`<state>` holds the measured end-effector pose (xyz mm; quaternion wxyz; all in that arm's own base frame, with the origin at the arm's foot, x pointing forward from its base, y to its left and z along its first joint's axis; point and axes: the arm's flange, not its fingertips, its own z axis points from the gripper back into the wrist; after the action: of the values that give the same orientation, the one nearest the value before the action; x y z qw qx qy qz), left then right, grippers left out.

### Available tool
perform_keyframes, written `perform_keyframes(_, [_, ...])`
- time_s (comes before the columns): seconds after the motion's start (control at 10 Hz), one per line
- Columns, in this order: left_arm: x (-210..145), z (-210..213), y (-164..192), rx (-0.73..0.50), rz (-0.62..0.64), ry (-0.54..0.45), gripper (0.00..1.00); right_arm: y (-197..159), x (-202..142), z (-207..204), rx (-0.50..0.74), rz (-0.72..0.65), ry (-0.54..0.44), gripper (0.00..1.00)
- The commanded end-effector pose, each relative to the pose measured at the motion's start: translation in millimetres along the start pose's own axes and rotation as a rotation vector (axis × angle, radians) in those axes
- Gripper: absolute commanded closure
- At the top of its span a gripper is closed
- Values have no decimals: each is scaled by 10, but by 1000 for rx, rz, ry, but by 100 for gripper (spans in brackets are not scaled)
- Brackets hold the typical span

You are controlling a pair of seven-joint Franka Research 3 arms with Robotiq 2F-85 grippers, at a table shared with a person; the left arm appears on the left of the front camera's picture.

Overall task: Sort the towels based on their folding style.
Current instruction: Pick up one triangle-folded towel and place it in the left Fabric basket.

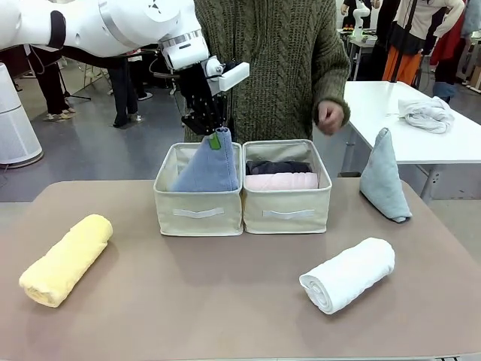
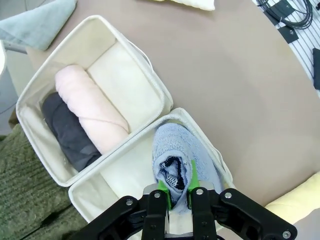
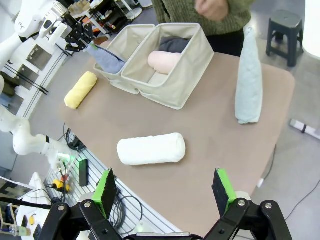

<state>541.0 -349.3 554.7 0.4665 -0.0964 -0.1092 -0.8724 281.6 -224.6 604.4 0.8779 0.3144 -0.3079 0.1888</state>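
Blue towel [image 2: 172, 150] is nubby terry cloth; bins [image 1: 285, 214] are matt woven fabric; table [image 1: 225, 301] is smooth and matt.

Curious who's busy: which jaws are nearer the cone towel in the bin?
Left jaws: they pinch the cone towel at its tip; the right jaws hang open beyond the table edge.
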Motion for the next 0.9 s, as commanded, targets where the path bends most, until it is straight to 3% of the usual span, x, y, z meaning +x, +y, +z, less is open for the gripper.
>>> perform_keyframes(0.0, [-24,-99,-35,-17,-44,-9,85,6,3,-8,17,7,-14,0])
perform_keyframes(0.5, [7,-465,18,-77,-53,21,85,6,3,-8,17,7,-14,0])
perform_keyframes(0.8, [-21,-685,51,-100,40,101,85,6,3,-8,17,7,-14,0])
